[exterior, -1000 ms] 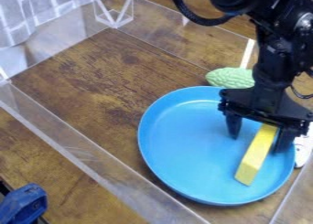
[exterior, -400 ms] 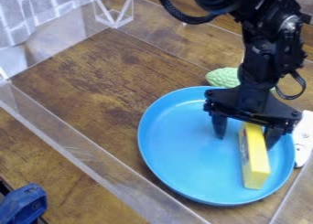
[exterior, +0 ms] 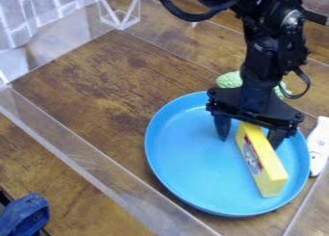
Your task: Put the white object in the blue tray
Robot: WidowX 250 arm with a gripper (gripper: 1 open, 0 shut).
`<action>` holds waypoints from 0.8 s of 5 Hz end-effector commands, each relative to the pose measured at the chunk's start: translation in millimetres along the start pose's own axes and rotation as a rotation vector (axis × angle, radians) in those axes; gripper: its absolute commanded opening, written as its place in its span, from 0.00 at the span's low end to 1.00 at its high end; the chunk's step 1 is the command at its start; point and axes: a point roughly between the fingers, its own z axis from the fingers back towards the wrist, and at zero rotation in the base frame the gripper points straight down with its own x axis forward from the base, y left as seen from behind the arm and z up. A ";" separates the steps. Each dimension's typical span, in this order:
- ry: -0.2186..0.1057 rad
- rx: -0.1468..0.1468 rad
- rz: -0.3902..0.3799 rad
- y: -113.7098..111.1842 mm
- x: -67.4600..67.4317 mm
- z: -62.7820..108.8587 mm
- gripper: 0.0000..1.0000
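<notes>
The blue tray [exterior: 193,158] lies on the wooden table at the front right. A yellow block [exterior: 265,164] lies inside it on the right side. My gripper [exterior: 256,130] points down into the tray, open, with its black fingers [exterior: 230,125] standing either side of the block's far end. I cannot tell whether they touch it. The white object [exterior: 316,145] lies outside the tray, beside its right rim at the picture's right edge, partly cut off. It is a little to the right of the gripper.
A green bumpy object [exterior: 232,81] sits just behind the tray, partly hidden by the arm. Clear acrylic walls [exterior: 77,148] fence the table on the left and front. A clear stand [exterior: 122,11] is at the back, a blue item [exterior: 19,216] at the bottom left.
The gripper has shifted left across the tray, staying open. The yellow block's far end swung left with it, so the block now slants the other way.
</notes>
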 end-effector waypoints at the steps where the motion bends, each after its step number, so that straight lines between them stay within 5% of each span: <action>1: -0.068 -0.024 0.004 9.4 22.0 25.3 1.00; 3: -0.062 -0.027 -0.019 27.3 18.4 31.4 1.00; 4: -0.063 -0.026 -0.002 16.0 17.1 29.6 1.00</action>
